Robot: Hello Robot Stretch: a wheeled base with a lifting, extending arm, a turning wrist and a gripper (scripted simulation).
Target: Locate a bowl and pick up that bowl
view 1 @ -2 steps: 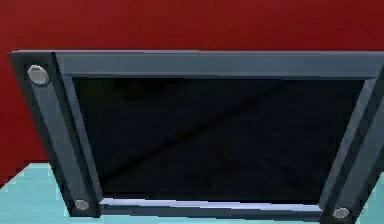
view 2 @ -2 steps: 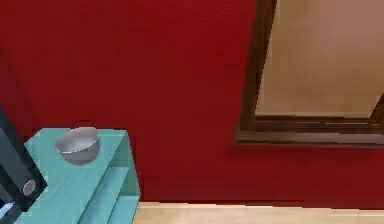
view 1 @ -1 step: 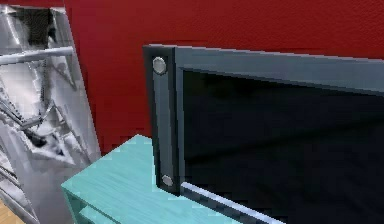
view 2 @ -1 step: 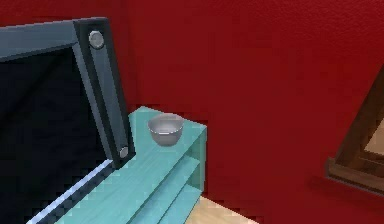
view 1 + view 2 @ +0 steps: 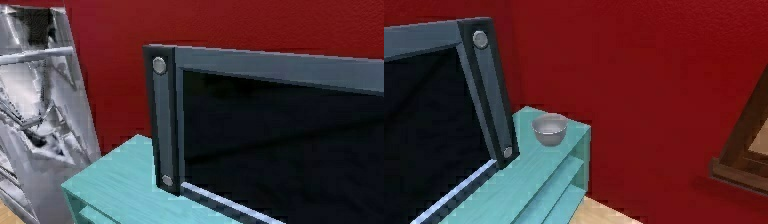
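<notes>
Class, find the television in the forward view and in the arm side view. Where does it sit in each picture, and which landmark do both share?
Forward view: the television takes up the centre and right, cut by the right edge.
Arm side view: the television is at the left, cut by the left edge.
Shared landmark: the teal stand beneath it.

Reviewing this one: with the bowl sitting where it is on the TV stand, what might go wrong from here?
1. The bowl stands close beside the television's frame, so a reach for it might strike the screen.
2. It stands near the end of the teal stand, with the red wall just behind; a nudge might push it off the end or against the wall.
</notes>
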